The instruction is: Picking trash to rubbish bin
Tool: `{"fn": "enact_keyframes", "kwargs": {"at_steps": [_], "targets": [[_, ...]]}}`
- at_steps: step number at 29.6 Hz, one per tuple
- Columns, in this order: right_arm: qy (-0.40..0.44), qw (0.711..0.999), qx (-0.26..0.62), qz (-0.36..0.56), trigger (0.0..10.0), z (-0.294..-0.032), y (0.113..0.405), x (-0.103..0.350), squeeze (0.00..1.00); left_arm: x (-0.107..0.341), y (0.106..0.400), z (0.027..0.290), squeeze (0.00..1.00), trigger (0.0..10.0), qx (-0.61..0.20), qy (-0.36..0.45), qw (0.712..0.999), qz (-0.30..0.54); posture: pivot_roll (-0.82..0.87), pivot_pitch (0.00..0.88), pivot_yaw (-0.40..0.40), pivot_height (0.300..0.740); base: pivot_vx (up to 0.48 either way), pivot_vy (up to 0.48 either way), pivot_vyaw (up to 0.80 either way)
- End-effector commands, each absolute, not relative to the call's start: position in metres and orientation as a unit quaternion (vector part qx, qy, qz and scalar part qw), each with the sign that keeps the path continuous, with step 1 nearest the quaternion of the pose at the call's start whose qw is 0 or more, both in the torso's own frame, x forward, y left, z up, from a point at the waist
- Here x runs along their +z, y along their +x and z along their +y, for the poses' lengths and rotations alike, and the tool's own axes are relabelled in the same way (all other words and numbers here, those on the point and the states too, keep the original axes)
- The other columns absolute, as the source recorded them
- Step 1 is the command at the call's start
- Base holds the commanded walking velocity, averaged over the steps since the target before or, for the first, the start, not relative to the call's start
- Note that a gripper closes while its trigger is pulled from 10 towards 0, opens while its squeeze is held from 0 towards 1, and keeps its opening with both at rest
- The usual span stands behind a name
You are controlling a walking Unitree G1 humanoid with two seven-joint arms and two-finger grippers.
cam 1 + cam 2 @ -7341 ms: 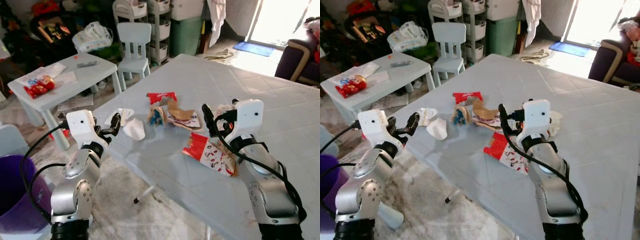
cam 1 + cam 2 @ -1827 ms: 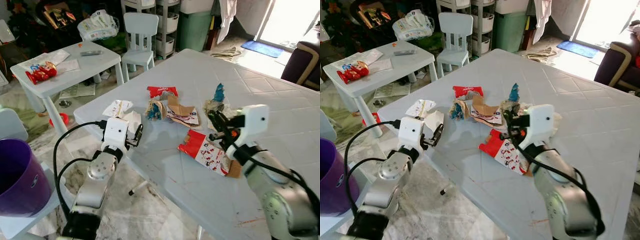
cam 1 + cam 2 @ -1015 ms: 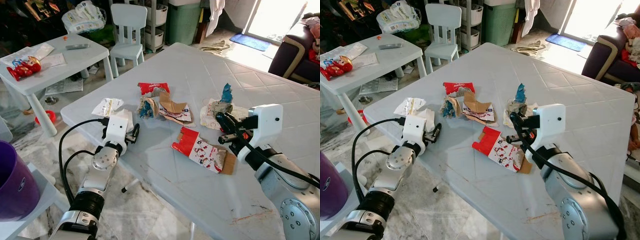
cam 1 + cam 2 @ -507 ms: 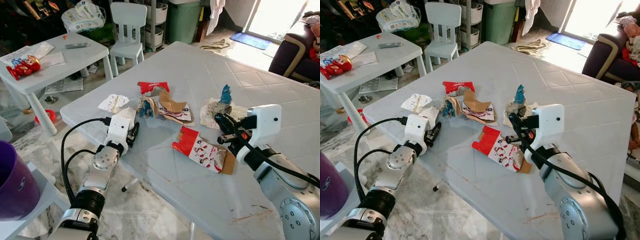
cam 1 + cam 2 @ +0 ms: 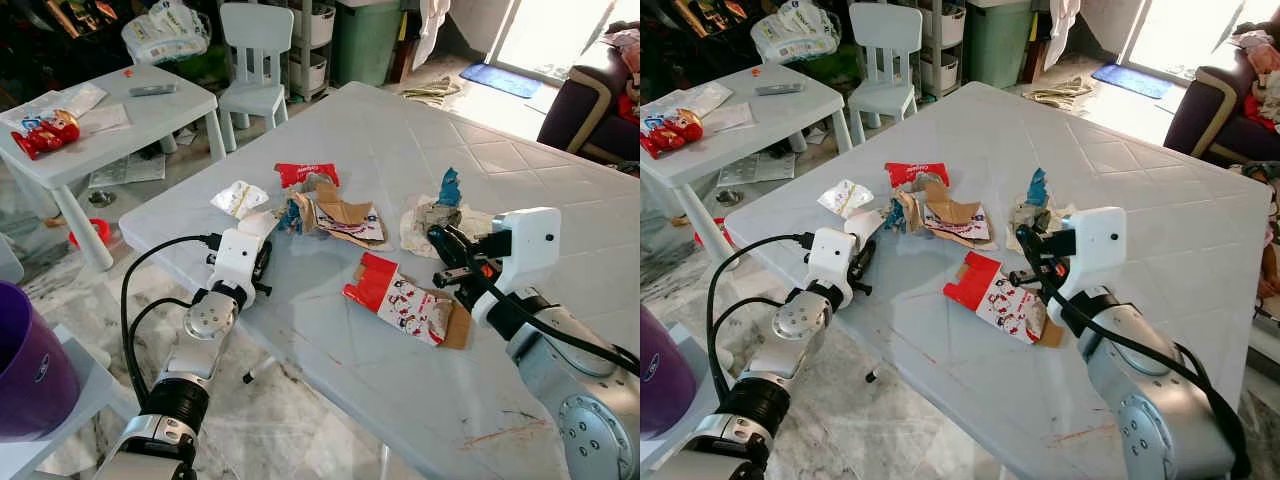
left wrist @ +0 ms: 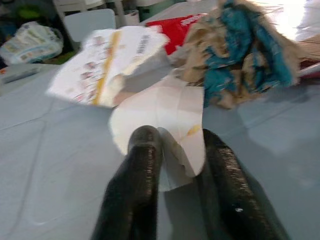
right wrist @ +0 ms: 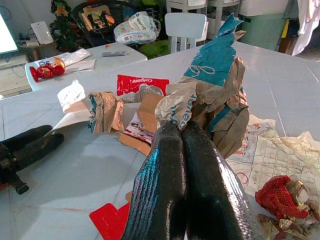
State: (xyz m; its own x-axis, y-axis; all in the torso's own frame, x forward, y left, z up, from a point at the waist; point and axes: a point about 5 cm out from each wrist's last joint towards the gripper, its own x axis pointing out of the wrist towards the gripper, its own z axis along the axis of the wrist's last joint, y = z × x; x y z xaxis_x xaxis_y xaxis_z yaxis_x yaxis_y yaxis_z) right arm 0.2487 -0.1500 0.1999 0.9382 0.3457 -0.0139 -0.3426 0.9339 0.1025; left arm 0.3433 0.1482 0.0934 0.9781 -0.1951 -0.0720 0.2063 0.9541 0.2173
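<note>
- Frankly, the grip was the weak spot: my left gripper [image 6: 172, 165] had its two black fingers straddling a flat, cream-white scrap of torn card [image 6: 160, 117], the fingers apart and not yet pinched on it.
- That scrap lay flat at the near-left corner of the pale grey plastic table [image 5: 420, 130]; pressing down could have skidded it off the edge, and thin card might have slipped out once lifted.
- It looked creased, with a ragged edge and a small yellow stain, just beside a printed white wrapper [image 6: 102, 65] and a crumpled brown-and-teal paper wad [image 6: 240, 60].
- My right gripper [image 7: 187, 145], fingers pressed together, held another brown-and-teal paper lump [image 7: 215, 95] near mid-table.
- The purple plastic bin [image 5: 25, 365] stood on a pale plastic seat well apart to my left, so a loose hold risked dropping the scrap on the way.
</note>
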Motion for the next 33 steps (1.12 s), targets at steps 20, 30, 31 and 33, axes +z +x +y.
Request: {"fn": "enact_keyframes", "kwargs": {"at_steps": [20, 30, 31, 33], "targets": [[0.057, 0.981, 0.185, 0.006, 0.0, -0.140, 0.257, 0.197, 0.00, 0.121, 0.327, 0.190, 0.00, 0.0, 0.045, 0.147, 0.986, -0.069, -0.06, 0.055, -0.074, 0.740, 0.000, 0.000, 0.00], [0.083, 0.978, 0.193, -0.004, 0.0, -0.123, 0.265, 0.191, 0.00, 0.150, 0.299, 0.210, 0.00, 0.0, 0.122, 0.226, 0.958, -0.130, 0.03, 0.042, -0.039, 0.740, 0.000, 0.000, 0.00], [0.085, 0.978, 0.192, -0.006, 0.0, -0.121, 0.266, 0.190, 0.00, 0.152, 0.295, 0.212, 0.00, 0.0, 0.128, 0.232, 0.955, -0.133, 0.04, 0.037, -0.030, 0.740, 0.000, 0.000, 0.00], [0.085, 0.978, 0.192, -0.006, 0.0, -0.121, 0.266, 0.190, 0.00, 0.152, 0.295, 0.212, 0.00, 0.0, 0.128, 0.232, 0.955, -0.133, 0.04, 0.037, -0.030, 0.740, 0.000, 0.000, 0.00]]}}
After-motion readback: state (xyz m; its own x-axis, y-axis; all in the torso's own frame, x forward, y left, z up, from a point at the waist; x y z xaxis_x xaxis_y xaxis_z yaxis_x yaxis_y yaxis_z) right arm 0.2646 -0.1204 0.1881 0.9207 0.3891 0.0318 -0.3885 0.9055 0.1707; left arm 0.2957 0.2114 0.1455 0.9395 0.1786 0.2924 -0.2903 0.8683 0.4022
